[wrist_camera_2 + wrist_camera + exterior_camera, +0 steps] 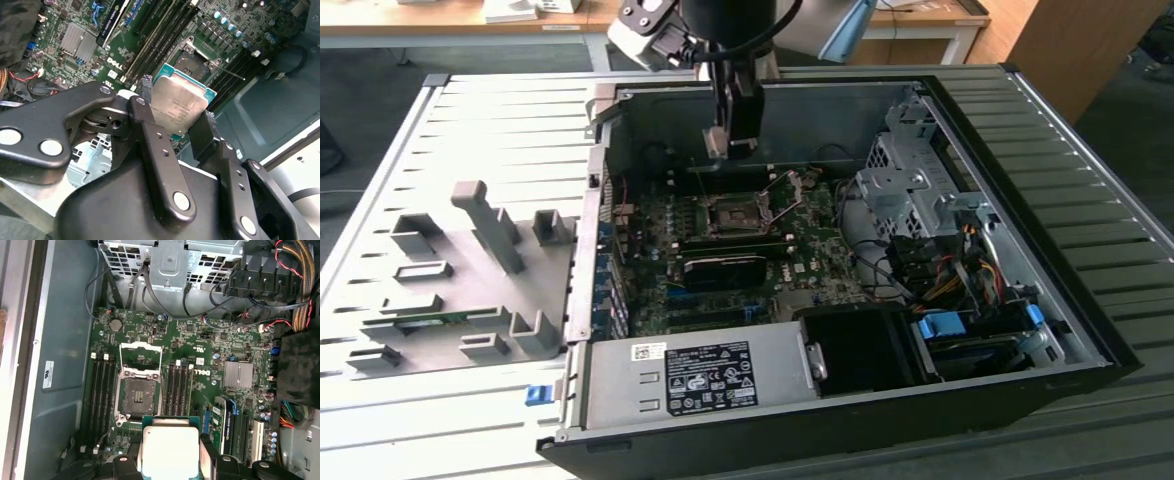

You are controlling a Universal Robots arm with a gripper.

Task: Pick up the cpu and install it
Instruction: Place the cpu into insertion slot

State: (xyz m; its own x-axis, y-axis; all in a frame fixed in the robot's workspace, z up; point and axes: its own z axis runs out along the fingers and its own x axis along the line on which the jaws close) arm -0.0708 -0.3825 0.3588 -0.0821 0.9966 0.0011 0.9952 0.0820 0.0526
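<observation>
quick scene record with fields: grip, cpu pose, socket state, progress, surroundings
grip: gripper shut on cpu
cpu pose: held by its edges between the two fingers, metal top facing both wrist cameras
position: over the motherboard, inside the open case
socket state: socket empty, its frame lifted open
progress: cpu apart from socket, not yet seated
surroundings: grey fixture blocks outside the case, on the exterior view's left
</observation>
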